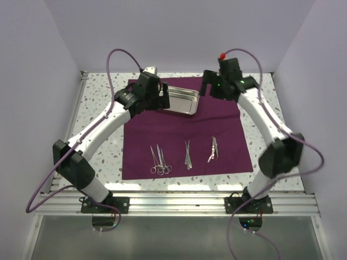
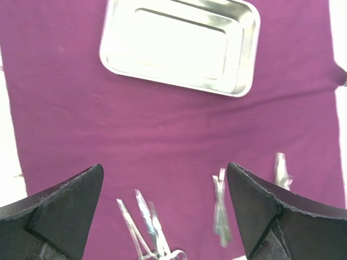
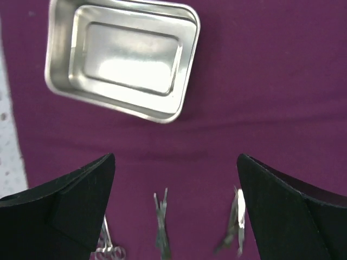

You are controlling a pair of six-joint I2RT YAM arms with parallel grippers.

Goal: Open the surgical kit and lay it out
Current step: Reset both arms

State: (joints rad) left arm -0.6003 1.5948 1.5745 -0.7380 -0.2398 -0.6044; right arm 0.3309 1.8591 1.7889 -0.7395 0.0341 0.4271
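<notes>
Speckled table (image 1: 111, 158) w/ purple cloth (image 1: 184, 127) flat on top

**Top view:** bright, even, diffuse overhead light. Shadows are faint and soft-edged, focus is fairly sharp except for the blurred elbow and forearm of the right arm, and pale glare streaks the near edge of the table (image 1: 217, 181).

**Left wrist view:** the floor of the steel tray (image 2: 179, 46) is blown out to white, and the scissors (image 2: 146, 227) are smeared and out of focus.

**Right wrist view:** the tray carries a smaller hotspot, and the tweezers (image 3: 160, 225) are soft.

**Both wrist views:** the fingers (image 2: 59, 211) of the left gripper (image 2: 164, 167) and those of the right gripper (image 3: 175, 157) are underexposed to near-black.
</notes>
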